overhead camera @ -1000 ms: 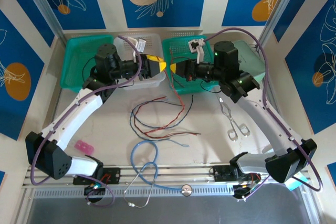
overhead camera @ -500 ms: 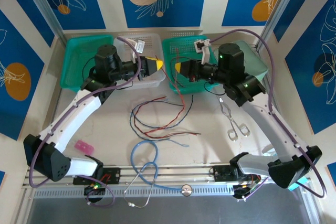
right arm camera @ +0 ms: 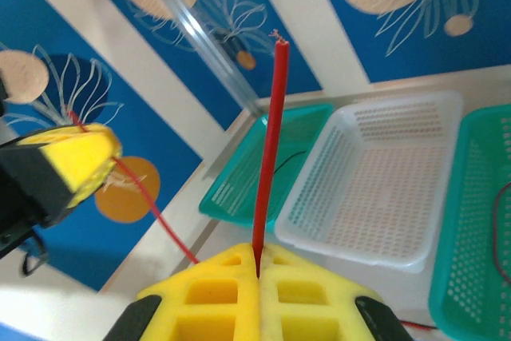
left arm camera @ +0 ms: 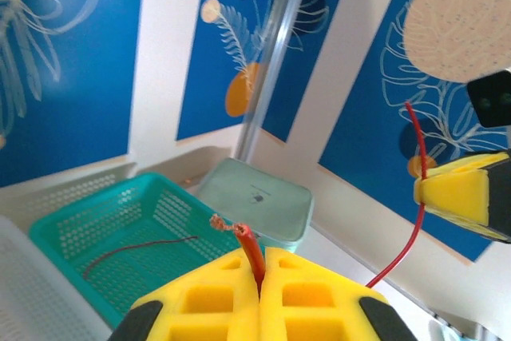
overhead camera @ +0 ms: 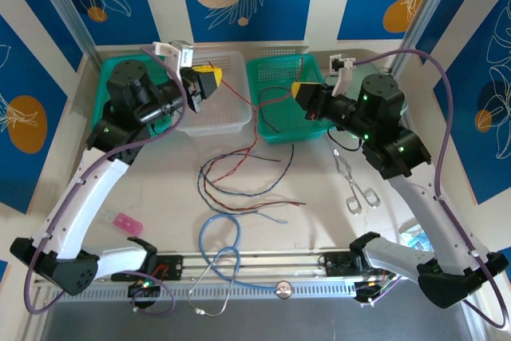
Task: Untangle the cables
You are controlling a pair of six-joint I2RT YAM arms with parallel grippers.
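The cables (overhead camera: pixel 239 185) are thin red, black and blue-grey wires in a loose tangle on the middle of the table. My left gripper (overhead camera: pixel 212 78) is raised over the white basket. Its yellow pads are shut on a red cable (left arm camera: pixel 253 251) just below the cable's frayed copper tip. A red strand (overhead camera: pixel 255 129) drops from there to the tangle. My right gripper (overhead camera: pixel 301 90) is lifted over the teal basket and is shut on a red cable (right arm camera: pixel 270 149) whose end sticks straight up. Each wrist view shows the other gripper, the right gripper (left arm camera: pixel 457 188) and the left gripper (right arm camera: pixel 70 162), with red wire trailing from it.
A green basket (overhead camera: pixel 105 117), a white basket (overhead camera: pixel 231 121) and a teal basket (overhead camera: pixel 275 132) line the back, with a dark wire (overhead camera: pixel 275 107) in the teal one. Metal forceps (overhead camera: pixel 355 189) lie at the right. A pink piece (overhead camera: pixel 125 221) lies at the left, and a light-blue tube (overhead camera: pixel 217 239) at the front.
The left gripper has closed on the red cable. Both grippers have risen and pulled apart, the left one leftward and the right one rightward, lifting red wire off the table.
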